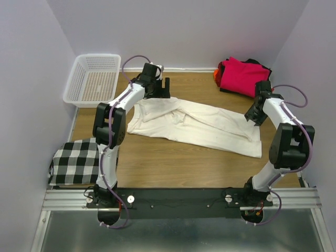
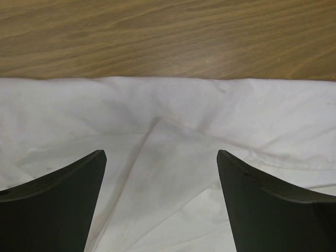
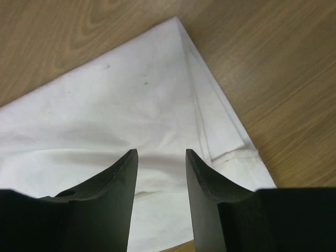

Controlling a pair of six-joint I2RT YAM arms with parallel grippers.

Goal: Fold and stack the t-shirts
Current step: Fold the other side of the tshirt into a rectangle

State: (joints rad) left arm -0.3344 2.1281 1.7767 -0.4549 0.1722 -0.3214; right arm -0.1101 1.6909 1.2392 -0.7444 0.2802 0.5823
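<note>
Cream cotton spreads across the middle of the wooden table point(image 1: 173, 168): the large cream t-shirt point(image 1: 199, 126) lies flat and crumpled, running from far left down to near right.

Well to the left of the cream t-shirt and nearer the arm bases, a black-and-white checked cloth point(image 1: 76, 161) sits at the table's edge. A white mesh basket point(image 1: 93, 79) stands to the shirt's far left, apart from it.

The left gripper point(image 1: 159, 87) hangs over the shirt's far left edge. Its wrist view shows the jaws spread wide, with nothing between them, above a creased hem that runs along bare wood point(image 2: 168, 37).

The right gripper point(image 1: 254, 115) is at the shirt's right end. In its wrist view the jaws stand parted with a narrow gap, fabric lying flat beneath and a pointed corner of the shirt point(image 3: 176, 23) beyond the fingertips.

Beyond the shirt's right end, clear of it, is the folded pile: a magenta-red shirt point(image 1: 242, 75) on top, a black shirt point(image 1: 262, 67) edging out under it, and an orange shirt point(image 1: 216, 74) showing at its left side.
</note>
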